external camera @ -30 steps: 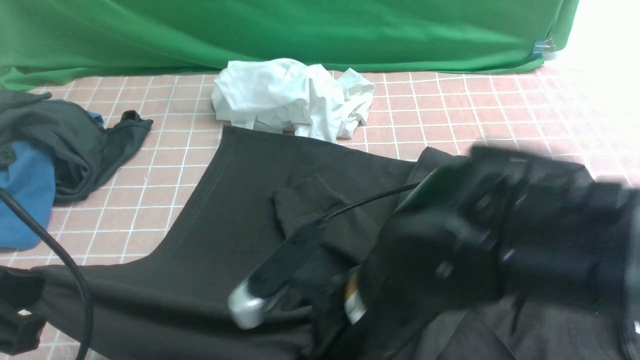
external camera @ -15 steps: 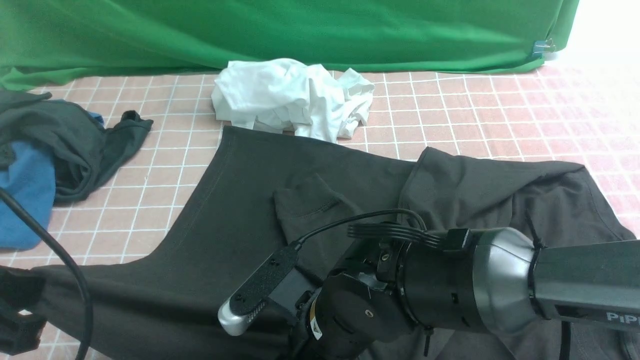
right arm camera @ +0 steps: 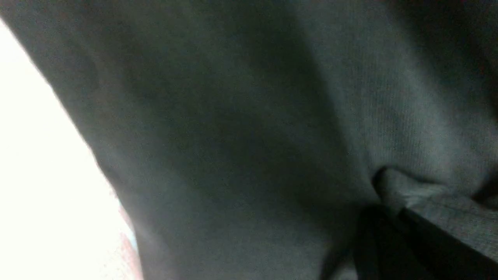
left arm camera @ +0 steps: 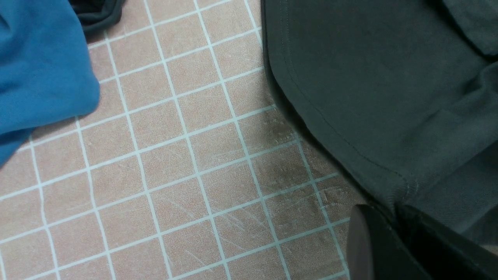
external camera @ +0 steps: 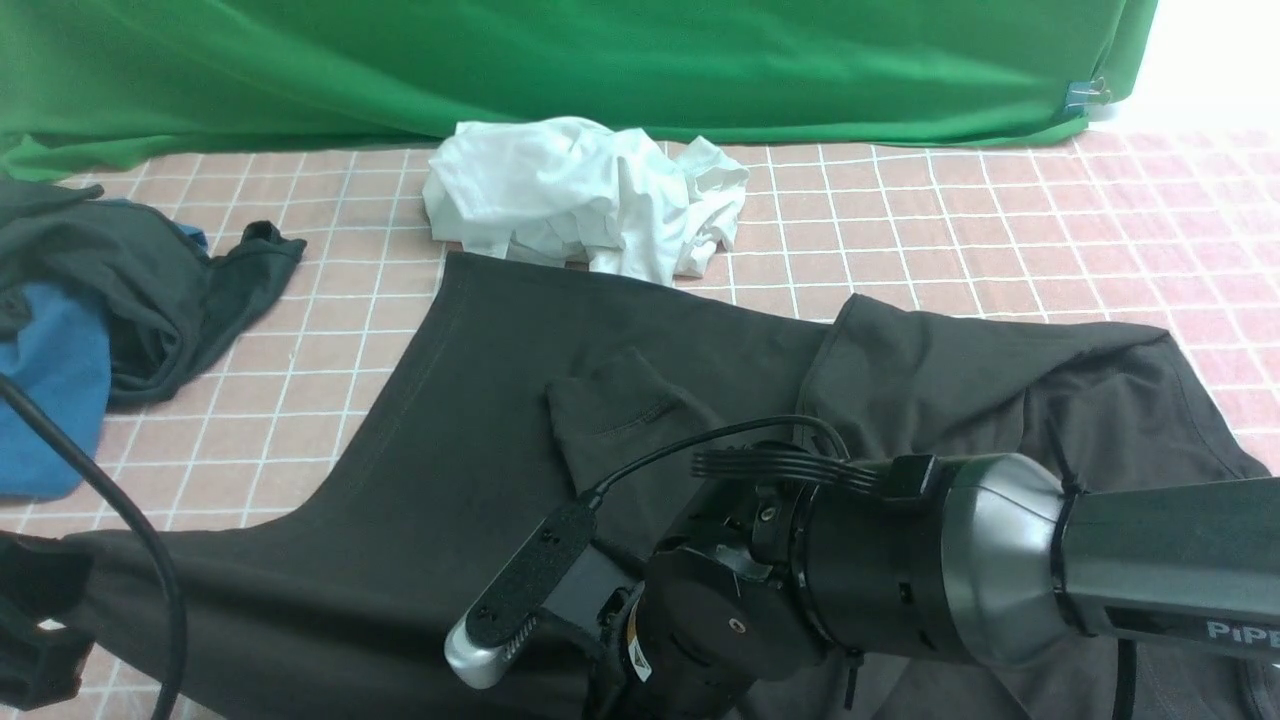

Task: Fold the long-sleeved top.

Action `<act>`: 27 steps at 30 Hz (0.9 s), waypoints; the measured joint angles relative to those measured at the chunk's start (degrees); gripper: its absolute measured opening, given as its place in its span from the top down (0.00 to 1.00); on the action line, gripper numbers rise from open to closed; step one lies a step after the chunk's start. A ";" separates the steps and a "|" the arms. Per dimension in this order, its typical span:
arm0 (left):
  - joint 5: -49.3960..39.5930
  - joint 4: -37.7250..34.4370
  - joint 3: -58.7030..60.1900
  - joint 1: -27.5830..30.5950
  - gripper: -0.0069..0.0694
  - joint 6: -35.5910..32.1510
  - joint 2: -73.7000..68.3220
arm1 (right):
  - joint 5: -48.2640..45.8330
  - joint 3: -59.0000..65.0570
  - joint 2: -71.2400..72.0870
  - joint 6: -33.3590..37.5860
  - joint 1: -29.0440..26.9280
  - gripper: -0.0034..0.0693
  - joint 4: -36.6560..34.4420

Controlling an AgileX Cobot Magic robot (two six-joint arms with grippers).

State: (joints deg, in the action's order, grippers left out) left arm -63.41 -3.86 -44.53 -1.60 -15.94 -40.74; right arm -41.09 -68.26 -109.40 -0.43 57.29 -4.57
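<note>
So, the long-sleeved top [external camera: 480,420] is laid out across the near half of the pink-tiled counter [external camera: 1000,220]. A cuffed sleeve end is flopped onto the body near the middle, and the right-hand part is rumpled up in folds.

In the left wrist view, the left fingers [left arm camera: 367,245] are seen squeezed together on a stitched edge of the top [left arm camera: 369,89], with the cloth pinched right between them. Bare tiles are just beside that edge.

The right fingers can't be made out from the front, since they're hidden behind the right arm [external camera: 900,570], which is reached low over the near middle of the garment. In the right wrist view it's dark and pretty blurry, but the right fingers [right arm camera: 373,245] are seen clamped tight, with a small bunched fold of the top [right arm camera: 233,116] caught in them.

A crumpled white garment [external camera: 585,195] is parked at the top's far edge, in front of the green backdrop [external camera: 600,60]. Off to the far left, a blue shirt [external camera: 45,390] is piled under a dark greenish-grey garment [external camera: 150,280], apart from the top.
</note>
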 joint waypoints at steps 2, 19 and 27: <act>0.00 0.00 0.00 0.00 0.86 0.00 0.00 | -1.89 -0.24 0.46 -0.01 0.00 0.90 0.11; 0.00 0.00 0.00 0.00 0.86 0.00 0.00 | 1.45 -4.09 14.66 -4.82 -4.40 0.90 2.41; 0.00 0.00 0.00 0.00 0.86 0.00 0.00 | 2.08 -11.54 13.73 -1.08 -4.42 0.90 -2.17</act>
State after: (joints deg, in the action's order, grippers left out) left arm -63.41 -3.86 -44.53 -1.60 -15.94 -40.74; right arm -39.02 -79.80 -95.67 -1.51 52.86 -6.74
